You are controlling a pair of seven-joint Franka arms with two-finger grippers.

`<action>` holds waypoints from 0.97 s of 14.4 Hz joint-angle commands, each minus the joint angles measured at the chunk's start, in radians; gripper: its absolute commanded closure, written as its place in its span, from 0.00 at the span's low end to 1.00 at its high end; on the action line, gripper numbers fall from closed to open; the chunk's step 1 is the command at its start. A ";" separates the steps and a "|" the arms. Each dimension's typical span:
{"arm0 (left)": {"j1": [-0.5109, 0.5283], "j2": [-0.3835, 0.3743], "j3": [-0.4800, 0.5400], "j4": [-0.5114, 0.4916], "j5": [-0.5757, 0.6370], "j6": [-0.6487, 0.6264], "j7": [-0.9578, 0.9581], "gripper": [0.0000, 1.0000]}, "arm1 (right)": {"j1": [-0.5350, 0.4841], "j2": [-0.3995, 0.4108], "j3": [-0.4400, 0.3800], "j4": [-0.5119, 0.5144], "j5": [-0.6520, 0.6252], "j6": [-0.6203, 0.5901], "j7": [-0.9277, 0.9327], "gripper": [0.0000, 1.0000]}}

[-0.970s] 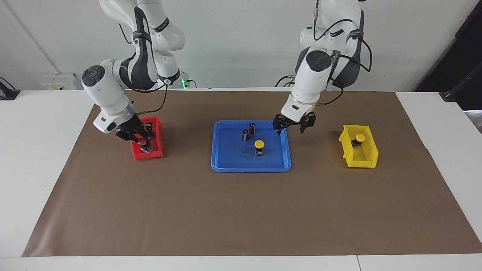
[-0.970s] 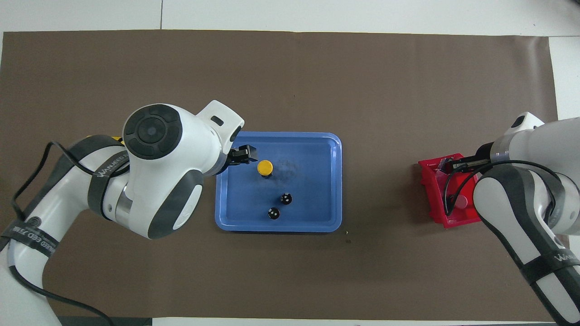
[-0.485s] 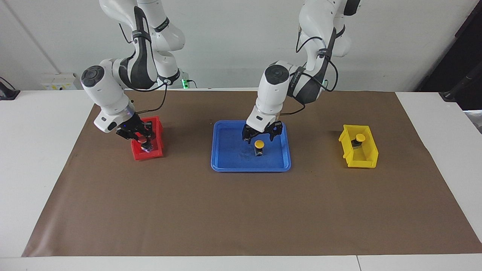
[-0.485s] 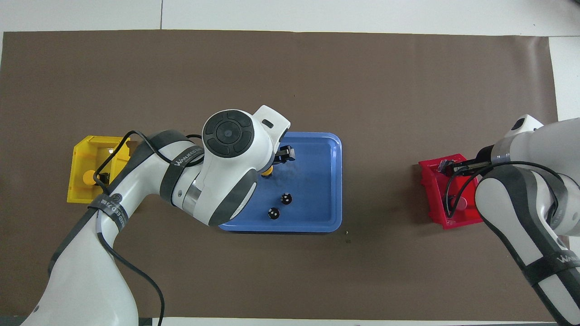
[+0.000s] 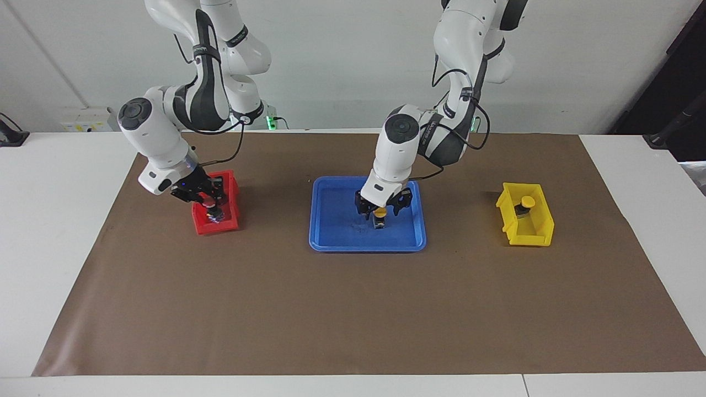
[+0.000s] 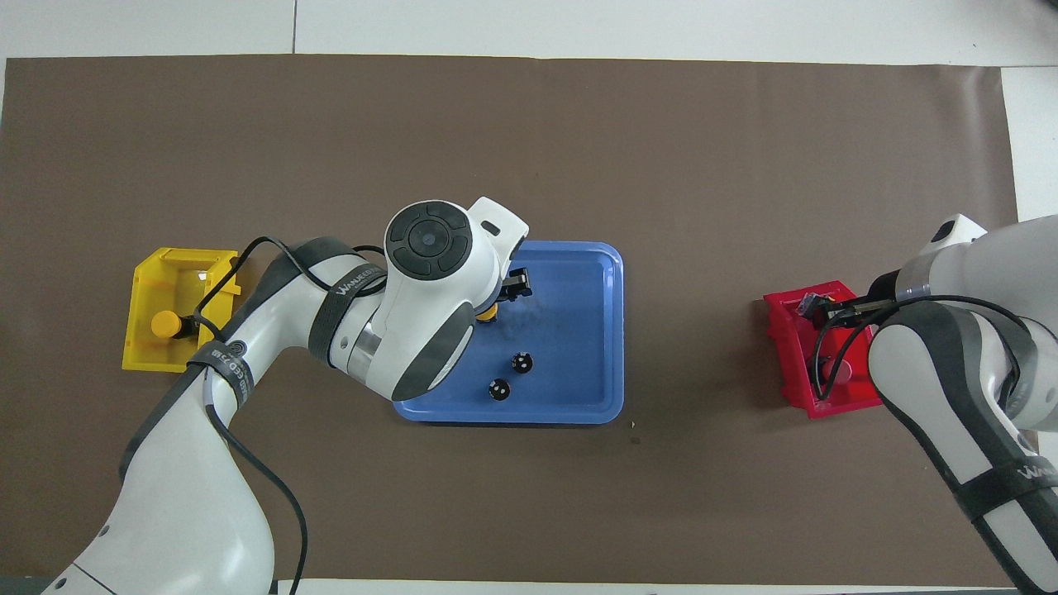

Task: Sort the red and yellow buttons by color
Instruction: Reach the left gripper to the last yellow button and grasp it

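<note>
In the blue tray stands a yellow button with a short black body. My left gripper is lowered over it, open, one finger on each side of the yellow cap. From overhead only an edge of that button shows beside the left wrist. A second yellow button sits in the yellow bin. My right gripper is down inside the red bin, shut on a red button. Under it in that bin lies something small that I cannot make out.
Two small dark cylinders stand in the blue tray, nearer to the robots than the yellow button. The yellow bin is at the left arm's end of the brown mat, the red bin at the right arm's end.
My left arm swung from the tray's edge to over the yellow button and came down around its cap, with the fingers drawing in a little. The right gripper stayed in the red bin.
</note>
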 commanded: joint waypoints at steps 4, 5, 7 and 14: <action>-0.020 -0.012 0.010 -0.005 -0.001 -0.030 -0.069 0.40 | -0.020 -0.015 0.009 -0.024 0.007 -0.028 -0.028 0.79; -0.020 -0.013 0.010 -0.003 -0.001 -0.030 -0.080 0.57 | -0.021 -0.015 0.009 -0.024 0.007 -0.028 -0.028 0.79; -0.011 -0.018 0.009 -0.003 -0.004 -0.029 -0.075 0.88 | -0.021 -0.017 0.009 -0.027 0.007 -0.026 -0.028 0.73; 0.044 -0.100 0.020 0.046 -0.011 -0.208 -0.032 0.99 | -0.024 -0.019 0.009 -0.025 0.005 -0.028 -0.030 0.32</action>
